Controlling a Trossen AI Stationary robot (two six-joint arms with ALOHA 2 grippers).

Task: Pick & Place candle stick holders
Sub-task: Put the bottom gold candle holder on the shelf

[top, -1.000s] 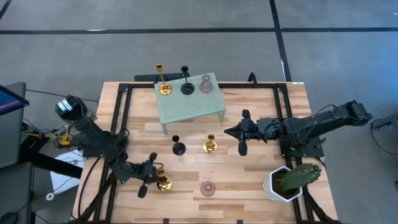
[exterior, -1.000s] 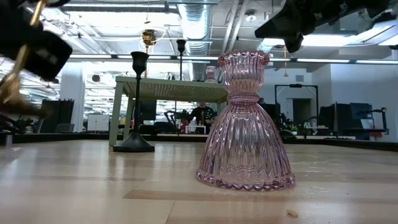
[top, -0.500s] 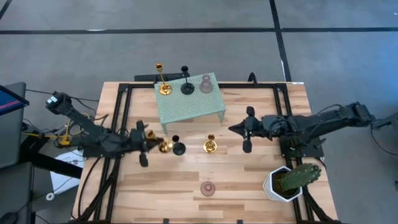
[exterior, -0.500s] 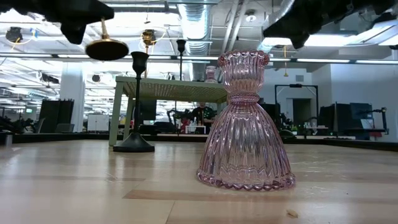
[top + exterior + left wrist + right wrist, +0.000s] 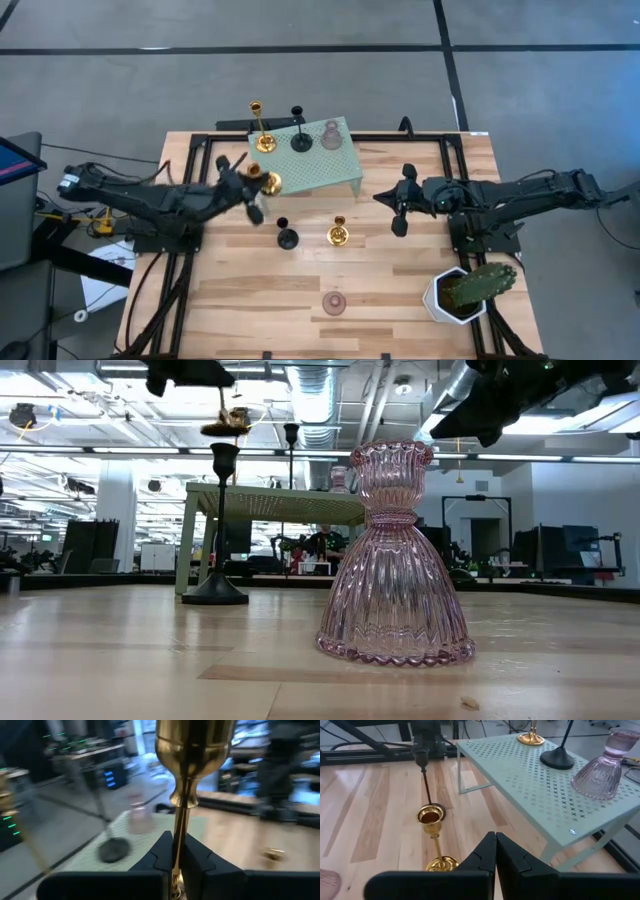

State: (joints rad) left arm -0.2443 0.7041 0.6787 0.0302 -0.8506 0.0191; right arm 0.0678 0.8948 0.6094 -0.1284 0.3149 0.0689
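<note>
The gold candle stick holder (image 5: 268,181) is in the air, pinched by its thin stem in the left hand (image 5: 250,190), just over the left edge of the pale green perforated shelf (image 5: 345,178) that stands at the twelve o'clock side of the counter (image 5: 400,290). In the left wrist view the stem (image 5: 178,840) runs straight up between the closed fingers with the cup above them. It looks like stiff, polished metal: light enough, but slick, so the narrow stem is the sensible grip and the wide base will likely want to swing if the hold slackens. Already on the shelf stand a tall gold holder (image 5: 262,130), a black holder (image 5: 300,135) and a pink glass holder (image 5: 331,135). On the counter below wait a short black holder (image 5: 287,236) and a short gold holder (image 5: 338,234) side by side, and a second pink glass holder (image 5: 395,555) toward six o'clock; the glass one is probably heavier and breakable. The right hand (image 5: 398,203) hovers closed and empty at three o'clock, with a potted cactus (image 5: 470,287) near the five o'clock corner.
</note>
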